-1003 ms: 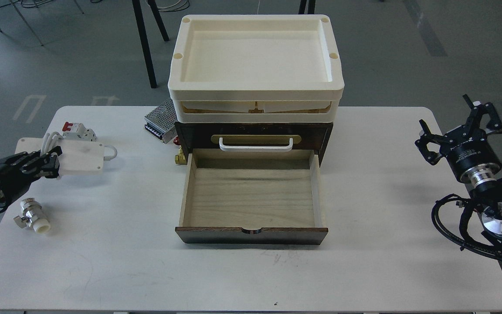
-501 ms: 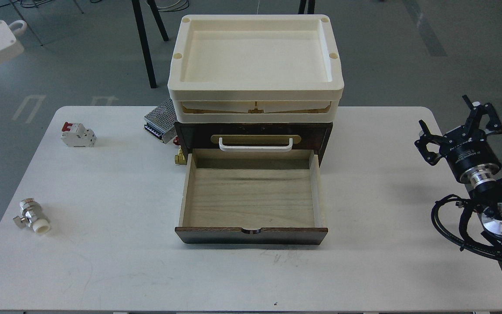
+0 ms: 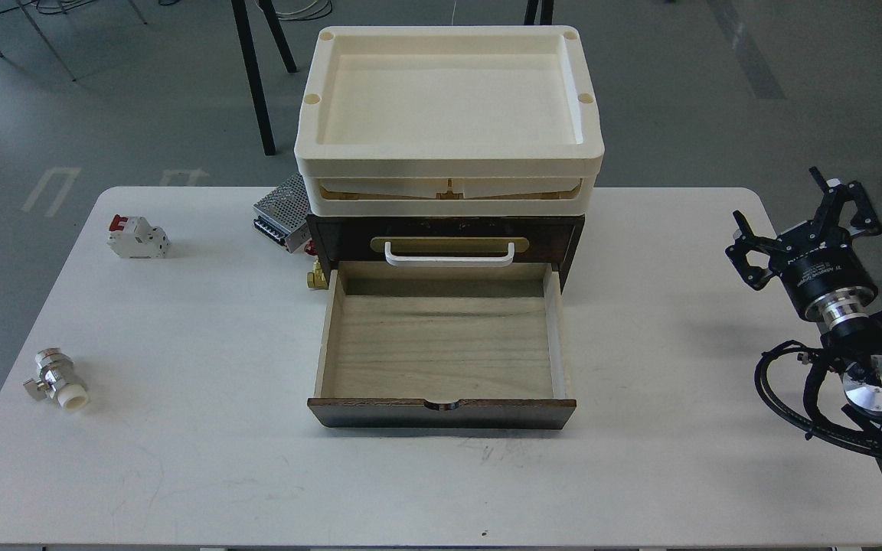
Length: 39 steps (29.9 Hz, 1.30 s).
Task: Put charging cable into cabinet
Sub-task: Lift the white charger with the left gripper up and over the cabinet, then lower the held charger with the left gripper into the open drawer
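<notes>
Judging by the task alone, the unseen charging cable is expected light and flexible, best pinched around its bundled cord, while the right hand (image 3: 802, 216) is held open and empty beside the cabinet (image 3: 445, 229).

On one white rounded-corner table (image 3: 204, 459) we count one dark brown wooden cabinet (image 3: 571, 237), with one pale wood-lined drawer (image 3: 441, 344) pulled open, one brass plate (image 3: 449, 244) and one white handle (image 3: 449, 259). Two cream plastic trays (image 3: 449, 157) sit stacked on top. Around it we count one white-and-red circuit breaker (image 3: 136, 236), one perforated metal power supply box (image 3: 282, 210), one small brass fitting (image 3: 318, 277) and one silver-and-white valve (image 3: 58, 379). One black two-finger gripper (image 3: 805, 210), our right, shows at the table's edge.
</notes>
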### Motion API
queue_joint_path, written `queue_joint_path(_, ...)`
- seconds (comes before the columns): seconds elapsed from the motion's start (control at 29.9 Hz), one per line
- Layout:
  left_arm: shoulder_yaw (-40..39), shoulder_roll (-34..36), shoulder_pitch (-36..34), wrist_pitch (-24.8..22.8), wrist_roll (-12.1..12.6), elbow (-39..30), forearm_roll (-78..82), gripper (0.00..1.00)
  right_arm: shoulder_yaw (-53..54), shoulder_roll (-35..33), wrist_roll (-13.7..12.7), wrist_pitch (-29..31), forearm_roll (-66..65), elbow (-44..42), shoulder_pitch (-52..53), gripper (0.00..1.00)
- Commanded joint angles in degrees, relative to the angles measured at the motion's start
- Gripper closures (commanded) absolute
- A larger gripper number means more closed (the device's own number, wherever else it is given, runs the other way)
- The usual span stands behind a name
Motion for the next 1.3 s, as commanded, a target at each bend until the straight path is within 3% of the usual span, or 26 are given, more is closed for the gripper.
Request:
queue_joint_path(0.0,0.18,-1.00,-4.01,-0.01,0.04,-8.22,5.42,1.00,0.00,-0.01,0.00,0.00,0.00,-0.01,0.01,0.01)
queue_joint_path(0.27,0.79,-8.91,-4.02,-0.27,0.04,-22.99,21.15,1.00,0.00,-0.01,0.00,0.00,0.00,-0.01,0.01,0.01)
queue_joint_path(0.63,7.38,-10.06,5.02,0.43,0.04,-35.03,23.89,1.00,0.00,0.08,0.00,0.00,0.00,-0.01,-0.08,0.01)
queue_joint_path(1.0,7.38,-10.50,20.14,3.42,0.04,-37.24,31.71,1.00,-0.09,0.08,0.00,0.00,0.00,-0.01,0.01,0.01)
queue_joint_path(1.27,7.38,-12.16,31.30,9.12,0.04,-36.63,33.91,1.00,-0.09,0.08,0.00,0.00,0.00,-0.01,0.01,0.01)
